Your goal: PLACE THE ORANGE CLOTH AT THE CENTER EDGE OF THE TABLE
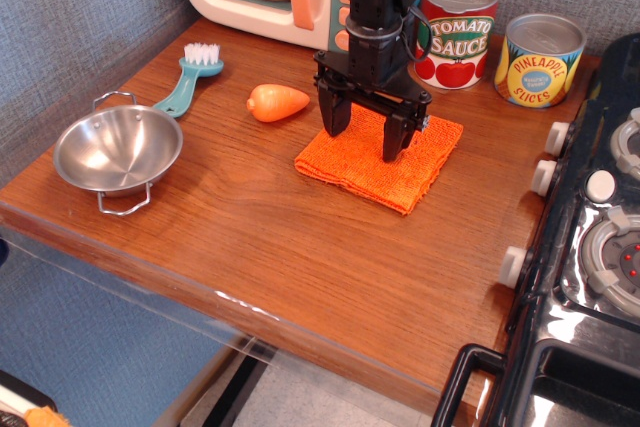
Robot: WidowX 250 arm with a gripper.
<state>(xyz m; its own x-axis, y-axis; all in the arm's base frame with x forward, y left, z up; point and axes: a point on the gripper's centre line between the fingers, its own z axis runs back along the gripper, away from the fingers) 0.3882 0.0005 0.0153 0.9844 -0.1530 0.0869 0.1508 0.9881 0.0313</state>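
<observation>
A: Orange cloth is lying flat on the table, just left of the stove. Gripper is hanging over it, jaws spread wide, holding nothing.

B: Neighbours?

A: Carrot, brush, bowl sitting left. Cans behind reading "TOMATO SAUCE", "PINEAPPLE SLICES".

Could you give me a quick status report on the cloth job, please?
Gripper open, over the orange cloth. Cloth flat, mid-table, not yet grasped. Nothing blocking the front edge.
</observation>
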